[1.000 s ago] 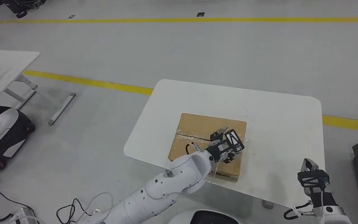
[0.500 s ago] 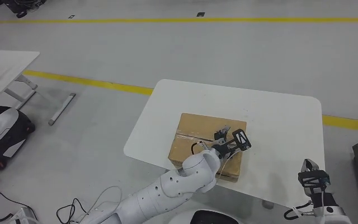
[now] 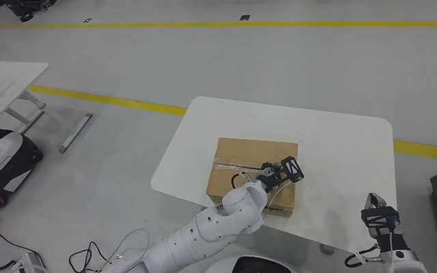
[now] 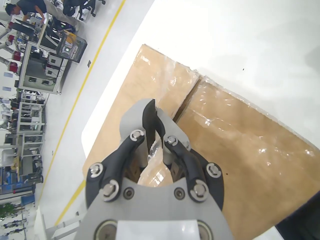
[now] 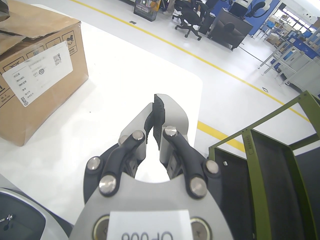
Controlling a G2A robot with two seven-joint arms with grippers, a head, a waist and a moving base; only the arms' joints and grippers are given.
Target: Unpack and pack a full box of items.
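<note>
A: Over the last second our left gripper (image 4: 153,116) has slid along the top of the box (image 3: 246,160) toward its right end, and the box's far right corner now sits a little farther out on the table (image 3: 341,123).

B: So we either nudged the box or tugged at its top. From above we cannot tell which. We judge that the unpacking is only just starting, because the flaps look closed along the seam (image 4: 186,99), with the clear tape (image 4: 215,123) across it.

A: How do we hold that gripper?

B: The left arm reaches over the near edge of the box and the wrist is low over the lid. The fingers are pressed together. A shiny strip shows behind them, but we cannot tell whether we are pinching it.

A: And the other side?

B: Our right gripper (image 5: 155,116) hangs by the table's near right corner, well apart from the box. Its fingers are closed on nothing. The box stands upright near the table's middle, with its label (image 5: 37,73) facing that arm.
</note>
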